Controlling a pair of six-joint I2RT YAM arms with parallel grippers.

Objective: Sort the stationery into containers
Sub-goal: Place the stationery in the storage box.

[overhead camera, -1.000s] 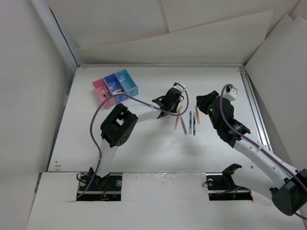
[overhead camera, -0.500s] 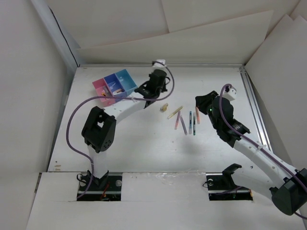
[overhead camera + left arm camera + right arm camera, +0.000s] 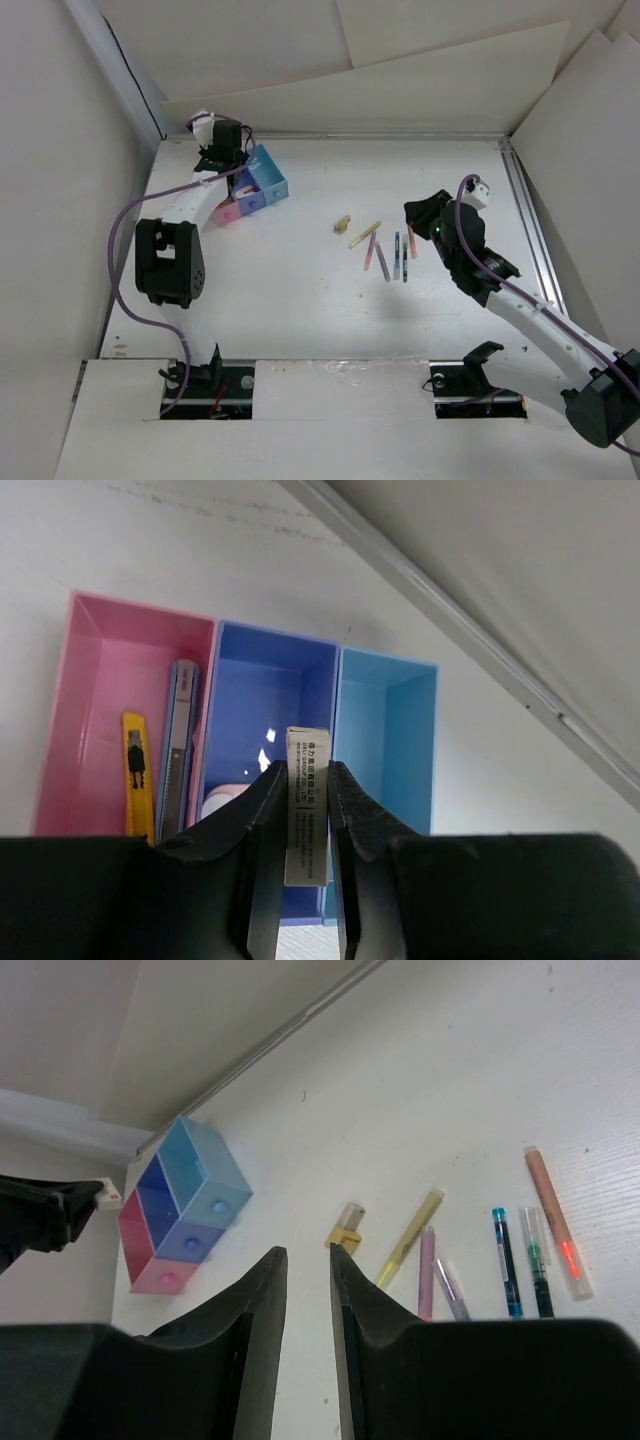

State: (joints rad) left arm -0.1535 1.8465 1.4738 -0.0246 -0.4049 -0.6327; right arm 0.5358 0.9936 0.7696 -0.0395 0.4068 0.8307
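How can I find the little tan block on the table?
On the white table, find the loose bunch of thin coloured pens near the middle. The small tan block lies alone beside them, on the side towards the three joined plastic bins. It is short and chunky; the pens are long and thin.

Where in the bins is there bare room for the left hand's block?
The light blue bin looks bare. The dark blue bin is bare at its far end; something white lies nearer, by the block in the left hand. The pink bin is crowded on its right by a cutter and a grey stick; its left strip is free.
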